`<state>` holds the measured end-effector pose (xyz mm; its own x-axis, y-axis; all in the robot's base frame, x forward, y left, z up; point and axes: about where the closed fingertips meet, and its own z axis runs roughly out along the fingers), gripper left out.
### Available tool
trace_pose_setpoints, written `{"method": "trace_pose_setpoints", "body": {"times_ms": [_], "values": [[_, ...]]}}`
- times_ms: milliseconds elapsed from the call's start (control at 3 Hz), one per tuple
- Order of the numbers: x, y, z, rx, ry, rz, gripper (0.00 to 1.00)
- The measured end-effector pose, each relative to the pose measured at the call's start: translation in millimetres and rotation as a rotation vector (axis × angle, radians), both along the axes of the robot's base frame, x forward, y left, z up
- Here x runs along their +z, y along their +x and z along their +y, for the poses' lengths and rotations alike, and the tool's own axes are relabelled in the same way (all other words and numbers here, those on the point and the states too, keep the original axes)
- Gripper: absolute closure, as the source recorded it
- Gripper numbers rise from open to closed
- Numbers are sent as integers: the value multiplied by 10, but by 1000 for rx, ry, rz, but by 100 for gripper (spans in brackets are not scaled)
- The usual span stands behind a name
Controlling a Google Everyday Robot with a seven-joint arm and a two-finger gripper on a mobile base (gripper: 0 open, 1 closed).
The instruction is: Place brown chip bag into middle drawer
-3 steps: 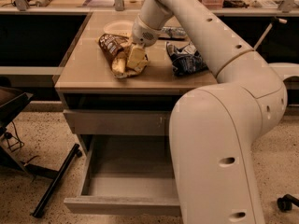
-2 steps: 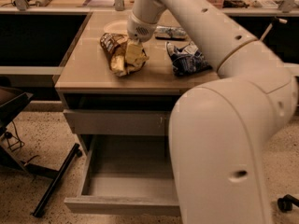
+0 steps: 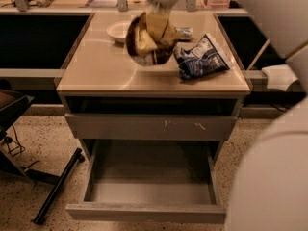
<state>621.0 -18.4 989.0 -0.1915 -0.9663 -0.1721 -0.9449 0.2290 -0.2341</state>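
My gripper [image 3: 159, 8] is at the top centre of the camera view, shut on the top of the brown chip bag [image 3: 148, 41]. The bag hangs crumpled in the air above the tabletop [image 3: 96, 66], its dark brown and pale yellow sides showing. The middle drawer [image 3: 144, 212] is pulled open below, in front of the cabinet, with a plain grey front and a bare grey floor. The bag is above and behind the drawer opening.
A blue-and-white chip bag [image 3: 202, 57] lies on the table to the right, a white bowl [image 3: 117, 31] at the back left, and a small silver packet [image 3: 185, 32] behind. The shut upper drawer front [image 3: 154, 126] has pale scratches. My arm's body [image 3: 274, 167] fills the right side. A chair base [image 3: 53, 191] stands at the left.
The brown chip bag has been lifted off the tabletop and now hangs from the gripper. More of the cabinet is in view.
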Motion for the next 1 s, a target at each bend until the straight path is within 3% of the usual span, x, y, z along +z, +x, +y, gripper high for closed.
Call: {"method": "trace_pose_setpoints", "body": {"times_ms": [333, 667, 1000], "values": [[1358, -409, -368, -49, 77, -255, 100], [1800, -472, -406, -53, 148, -361, 100], [1724, -313, -420, -76, 159, -326, 100]]}}
